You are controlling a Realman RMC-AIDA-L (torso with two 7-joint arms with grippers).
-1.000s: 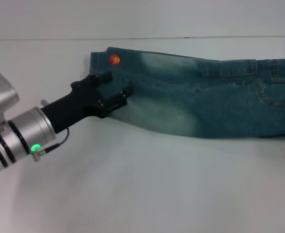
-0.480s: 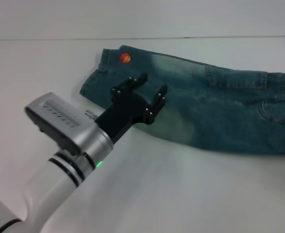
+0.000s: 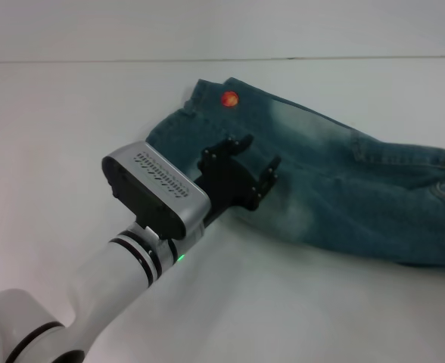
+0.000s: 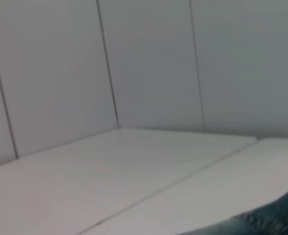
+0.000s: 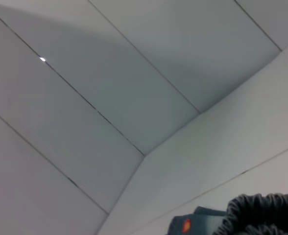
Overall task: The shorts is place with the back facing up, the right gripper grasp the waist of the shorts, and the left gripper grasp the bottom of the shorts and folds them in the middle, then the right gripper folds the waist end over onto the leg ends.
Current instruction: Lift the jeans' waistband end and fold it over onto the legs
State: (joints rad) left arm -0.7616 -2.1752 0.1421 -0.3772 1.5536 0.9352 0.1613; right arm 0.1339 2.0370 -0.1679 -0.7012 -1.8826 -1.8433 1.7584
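- The shorts lay on the white worktop, already doubled lengthwise, running from the leg ends near the orange basketball print off toward the frame's right edge, where the waist was cut from the head view.
- The left gripper stood just below that print, over the faded lower leg, its fingers spread apart and grasping nothing (the cloth beneath them looked free).
- The right gripper did not show in the head view. The right wrist view showed gathered elastic waistband bunched close to the camera, with the print beyond it, so it probably had the waist, but I could not tell how its fingers stood.
- Risk one: the shorts lay askew, the hem corner kicked up beside the print. If the waist end were carried over now, it would probably land off the leg ends and leave a crooked fold.
- Risk two: the released left fingers were hovering over the very patch where the waist had to land. If that arm lingered, the cloth could drape over it or get dragged.
- Risk three: a pinch on bunched elastic alone might have held only one layer, letting the other sag open mid-fold.
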